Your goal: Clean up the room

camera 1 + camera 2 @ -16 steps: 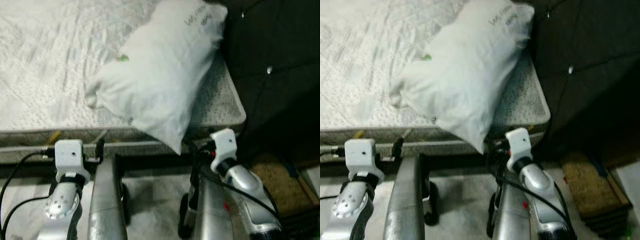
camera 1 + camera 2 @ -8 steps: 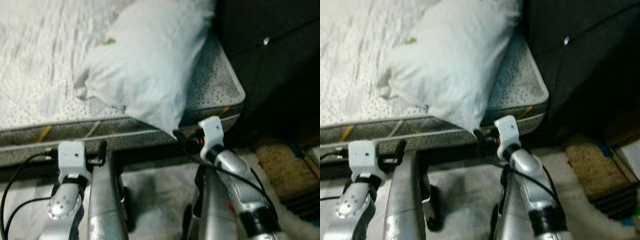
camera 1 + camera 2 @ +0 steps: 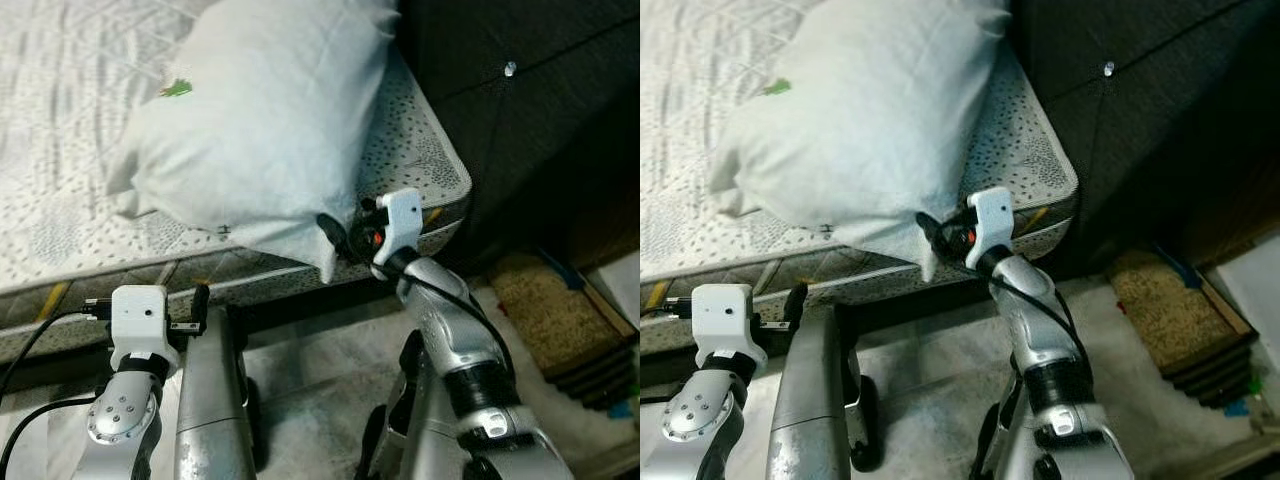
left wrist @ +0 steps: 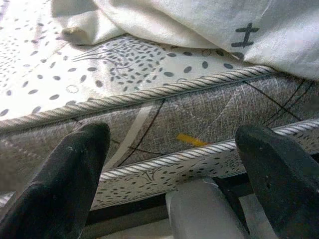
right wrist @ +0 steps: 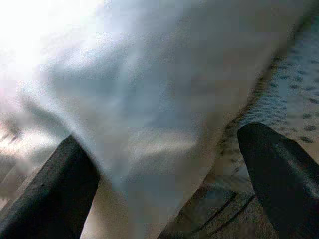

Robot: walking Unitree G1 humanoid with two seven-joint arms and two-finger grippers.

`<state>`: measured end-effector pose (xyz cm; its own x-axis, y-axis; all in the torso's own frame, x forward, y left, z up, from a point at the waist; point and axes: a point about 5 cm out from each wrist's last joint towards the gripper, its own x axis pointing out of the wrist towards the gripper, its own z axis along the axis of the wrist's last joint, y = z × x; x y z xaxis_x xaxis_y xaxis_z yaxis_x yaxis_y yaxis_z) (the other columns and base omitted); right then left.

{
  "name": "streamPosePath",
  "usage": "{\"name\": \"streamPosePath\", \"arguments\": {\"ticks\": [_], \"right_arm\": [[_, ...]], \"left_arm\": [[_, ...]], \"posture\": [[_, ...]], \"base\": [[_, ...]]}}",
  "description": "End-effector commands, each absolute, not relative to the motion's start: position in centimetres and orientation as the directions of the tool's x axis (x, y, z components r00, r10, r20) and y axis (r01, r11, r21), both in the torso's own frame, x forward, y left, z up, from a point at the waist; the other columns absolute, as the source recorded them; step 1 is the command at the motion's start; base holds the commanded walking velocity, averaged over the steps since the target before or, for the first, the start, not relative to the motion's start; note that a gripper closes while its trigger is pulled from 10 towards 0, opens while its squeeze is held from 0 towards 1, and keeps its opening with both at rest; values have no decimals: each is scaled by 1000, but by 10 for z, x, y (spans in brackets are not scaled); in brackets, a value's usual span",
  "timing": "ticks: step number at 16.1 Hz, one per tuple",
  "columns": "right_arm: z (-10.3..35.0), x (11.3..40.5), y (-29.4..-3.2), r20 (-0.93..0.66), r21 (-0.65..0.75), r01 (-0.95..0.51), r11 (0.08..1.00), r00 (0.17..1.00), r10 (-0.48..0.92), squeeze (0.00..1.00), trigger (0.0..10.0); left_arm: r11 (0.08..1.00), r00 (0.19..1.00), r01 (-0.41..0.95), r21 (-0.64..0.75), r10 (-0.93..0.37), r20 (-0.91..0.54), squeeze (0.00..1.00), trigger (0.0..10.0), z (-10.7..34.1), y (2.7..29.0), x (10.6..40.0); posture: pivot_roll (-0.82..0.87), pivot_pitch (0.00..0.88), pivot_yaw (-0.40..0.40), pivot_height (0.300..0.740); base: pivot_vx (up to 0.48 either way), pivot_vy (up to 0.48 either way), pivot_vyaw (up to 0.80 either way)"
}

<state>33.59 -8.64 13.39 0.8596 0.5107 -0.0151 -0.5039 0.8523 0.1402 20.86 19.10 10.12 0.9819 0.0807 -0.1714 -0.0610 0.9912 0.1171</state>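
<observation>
A big white pillow [image 3: 260, 110] lies on the patterned mattress [image 3: 425, 150], its lower corner hanging over the bed's edge. My right gripper [image 3: 335, 238] is at that corner, open. In the right wrist view the pillow cloth [image 5: 149, 109] lies between the two spread black fingers [image 5: 279, 169]. My left gripper [image 3: 190, 312] is held low in front of the mattress side, open, and its wrist view looks at the corded mattress edge [image 4: 164, 89] between the fingers [image 4: 75, 169].
A dark padded headboard [image 3: 520, 90] stands to the right of the bed. A brown mat [image 3: 560, 325] lies on the floor at the right. Pale floor [image 3: 320, 360] runs below the bed. A small green mark is printed on the pillow.
My right arm has moved forward to the pillow's hanging corner. The view has shifted as the camera moved. The left arm has stayed low.
</observation>
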Motion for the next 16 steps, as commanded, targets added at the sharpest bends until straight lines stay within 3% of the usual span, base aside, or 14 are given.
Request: {"name": "streamPosePath", "arguments": {"ticks": [1,2,8,16], "right_arm": [[141,343,-84,18,187,-478,858,875,483,0,3333],[150,350,-77,36,230,-469,852,879,475,0,0],[154,356,-59,37,299,-541,786,830,557,0,0],[152,363,-69,37,361,-452,816,881,471,0,0]], "left_arm": [[991,978,-49,124,73,-194,0,10000,98,191,206],[992,979,-44,122,67,-192,0,10000,98,190,207],[991,979,-48,123,71,-192,0,10000,98,190,209],[990,979,-54,133,78,-186,0,10000,99,192,213]], "posture": [[120,259,-41,495],[121,256,-44,495],[124,253,-53,495],[127,238,-47,495]], "base": [[0,0,0],[0,0,0],[0,0,0],[0,0,0]]}}
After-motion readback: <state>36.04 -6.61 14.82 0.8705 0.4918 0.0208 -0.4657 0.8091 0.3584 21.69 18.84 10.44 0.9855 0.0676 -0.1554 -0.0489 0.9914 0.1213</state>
